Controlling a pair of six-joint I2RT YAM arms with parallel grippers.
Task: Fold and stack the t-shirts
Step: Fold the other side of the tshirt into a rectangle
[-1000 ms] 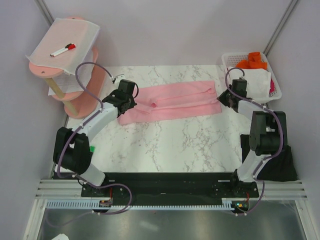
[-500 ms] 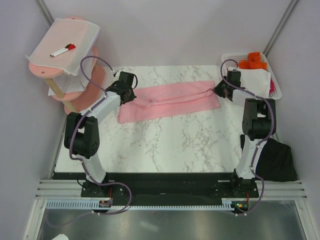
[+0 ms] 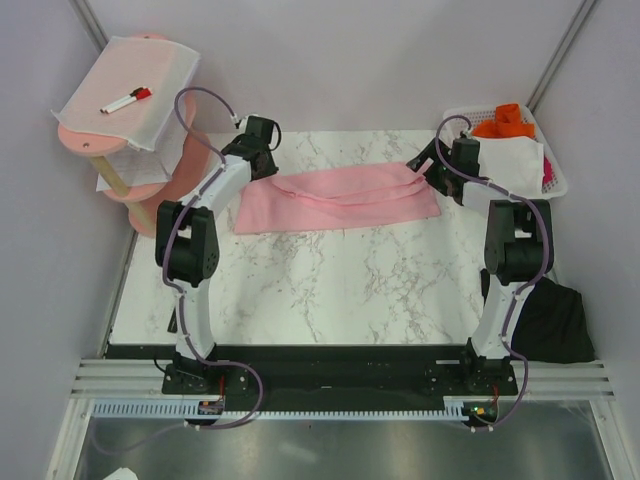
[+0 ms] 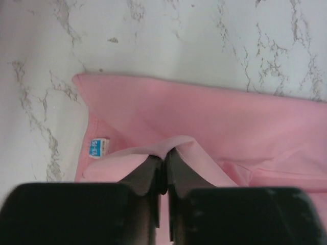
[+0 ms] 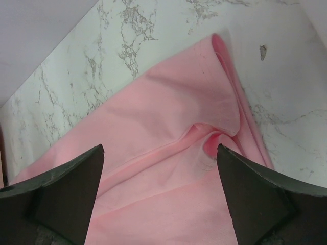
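The light pink t-shirt (image 3: 340,198) lies as a long folded band across the far half of the marble table (image 3: 330,290). My left gripper (image 3: 268,168) is at its left end, and in the left wrist view this gripper (image 4: 165,155) is shut on a raised fold of the pink shirt (image 4: 204,115), beside its small white tag (image 4: 98,148). My right gripper (image 3: 428,168) hovers over the right end. In the right wrist view the right gripper (image 5: 158,153) stands wide open above a puckered crease in the pink shirt (image 5: 168,122). The black t-shirt (image 3: 552,320) lies bunched by the right arm's base.
A pink tiered rack (image 3: 150,200) stands at the far left, draped with a white mesh sheet (image 3: 120,75) that carries a red-and-white marker (image 3: 126,99). A white basket (image 3: 540,160) with orange and white cloths sits at the far right. Grey walls close in on three sides.
Both arms have reached farther back, carrying the pink shirt's edge away from me so the band lies flatter. The right gripper has opened and let go; the left still pinches the cloth.
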